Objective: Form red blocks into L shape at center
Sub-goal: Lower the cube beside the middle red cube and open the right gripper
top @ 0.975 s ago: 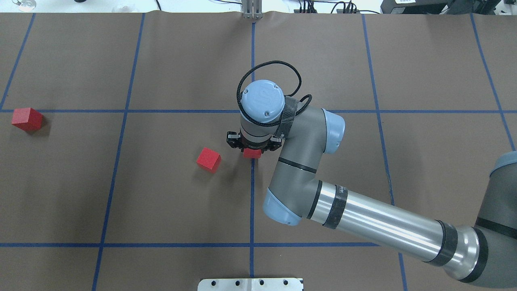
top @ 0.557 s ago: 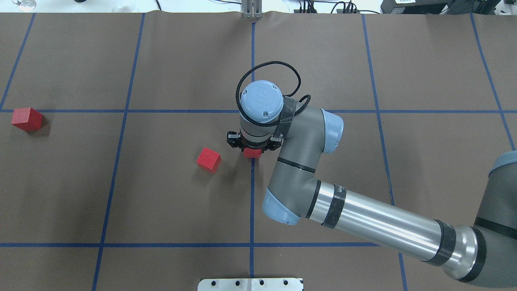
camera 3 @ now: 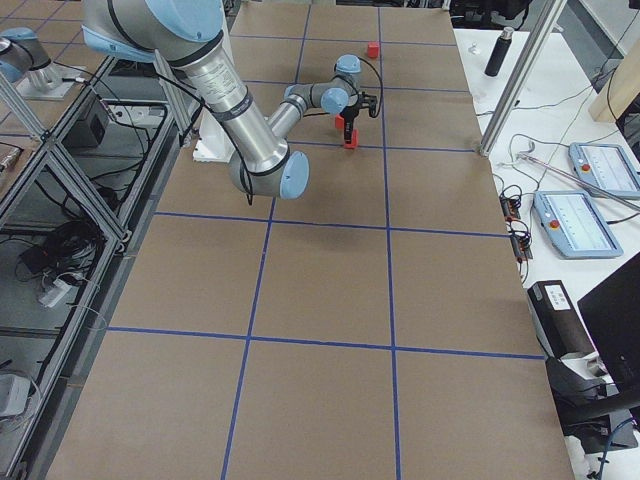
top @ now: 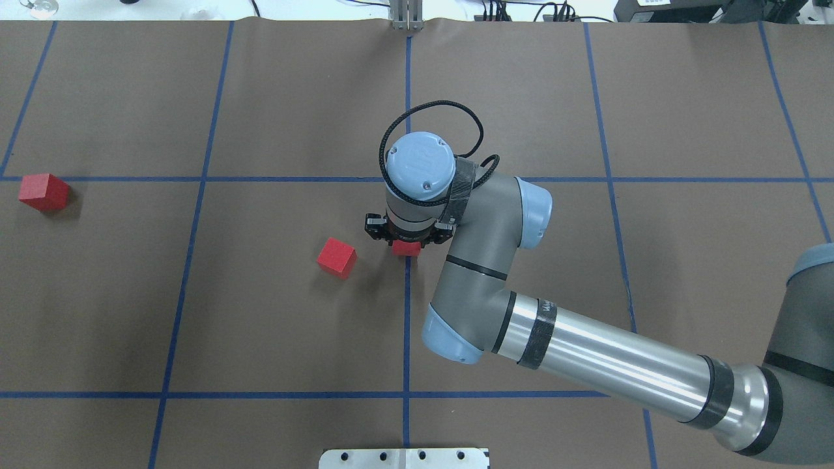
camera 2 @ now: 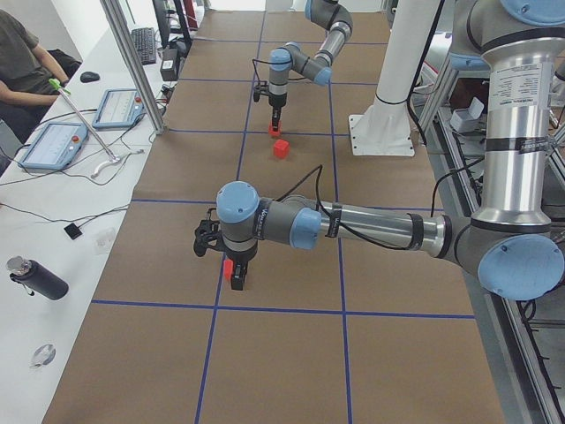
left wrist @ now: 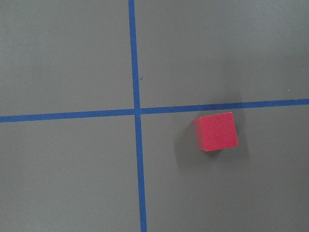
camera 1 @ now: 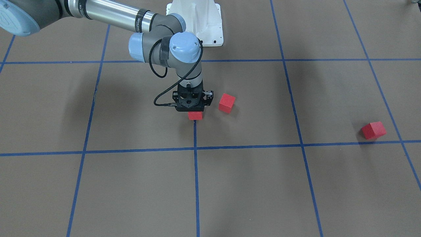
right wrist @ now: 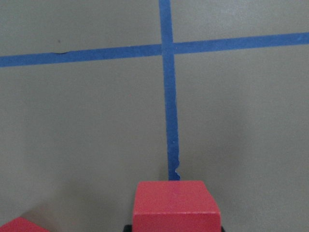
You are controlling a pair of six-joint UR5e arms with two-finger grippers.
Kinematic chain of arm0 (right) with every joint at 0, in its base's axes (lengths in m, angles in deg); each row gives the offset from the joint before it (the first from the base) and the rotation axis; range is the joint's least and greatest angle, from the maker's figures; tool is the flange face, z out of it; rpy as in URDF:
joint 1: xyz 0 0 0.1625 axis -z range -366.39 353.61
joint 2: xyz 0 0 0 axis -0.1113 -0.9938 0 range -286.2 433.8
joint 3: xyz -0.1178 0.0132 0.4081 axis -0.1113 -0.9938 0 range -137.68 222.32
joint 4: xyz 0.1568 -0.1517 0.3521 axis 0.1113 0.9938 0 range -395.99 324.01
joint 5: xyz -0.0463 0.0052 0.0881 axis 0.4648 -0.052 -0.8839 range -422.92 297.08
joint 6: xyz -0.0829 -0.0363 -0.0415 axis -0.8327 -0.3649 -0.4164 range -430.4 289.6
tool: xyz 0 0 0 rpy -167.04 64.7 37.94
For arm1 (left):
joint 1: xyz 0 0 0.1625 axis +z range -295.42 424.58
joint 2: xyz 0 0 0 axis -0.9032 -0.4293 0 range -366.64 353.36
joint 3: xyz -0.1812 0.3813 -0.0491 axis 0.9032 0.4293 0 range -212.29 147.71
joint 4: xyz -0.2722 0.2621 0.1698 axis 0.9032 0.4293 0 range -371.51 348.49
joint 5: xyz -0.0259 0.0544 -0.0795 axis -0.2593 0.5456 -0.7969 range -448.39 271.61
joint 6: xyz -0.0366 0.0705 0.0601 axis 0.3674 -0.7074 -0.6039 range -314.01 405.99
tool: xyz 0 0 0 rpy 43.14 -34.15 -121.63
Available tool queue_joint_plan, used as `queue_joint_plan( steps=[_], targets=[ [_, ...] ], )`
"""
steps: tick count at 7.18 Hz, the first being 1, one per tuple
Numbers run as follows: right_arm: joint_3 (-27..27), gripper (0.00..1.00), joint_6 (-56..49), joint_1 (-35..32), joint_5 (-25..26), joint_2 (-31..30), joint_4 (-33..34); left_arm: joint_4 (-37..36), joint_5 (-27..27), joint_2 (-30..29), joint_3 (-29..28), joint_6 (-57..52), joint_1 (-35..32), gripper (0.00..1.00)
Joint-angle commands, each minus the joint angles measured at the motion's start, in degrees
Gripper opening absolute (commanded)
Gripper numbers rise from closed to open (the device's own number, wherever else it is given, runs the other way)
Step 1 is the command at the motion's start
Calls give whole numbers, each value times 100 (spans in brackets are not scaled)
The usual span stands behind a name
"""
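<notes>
Red-wise, barely started: clamping one block [right wrist: 176, 203] in right hand [top: 406, 244] at the tape line [top: 406, 312], second block [top: 336, 257] near, third block [top: 43, 192] well apart. Left hand's [camera 2: 231, 274] open and empty.

Nothing here reads clearly to me. Dark lettering runs along my right forearm [top: 550, 306] beside its black band, too small to make out. The blue cap [top: 421, 161] on my right wrist carries a faint mark. A white label [camera 2: 516, 88] on my left arm's upright segment holds illegible print.
</notes>
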Motion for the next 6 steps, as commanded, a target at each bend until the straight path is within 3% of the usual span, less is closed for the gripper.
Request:
queue_joint_plan(
  steps=[1,4,6],
  targets=[
    [-4,99,-11,56,26,19,0,4,-4,-3,6,0,0,100],
    [31,100,-221,74,62,19,0,-5,-4,-21,93,9,0,100],
    [467,100,-230,-126,-26,-85,52,-5,-65,-38,408,18,9,100]
  ],
)
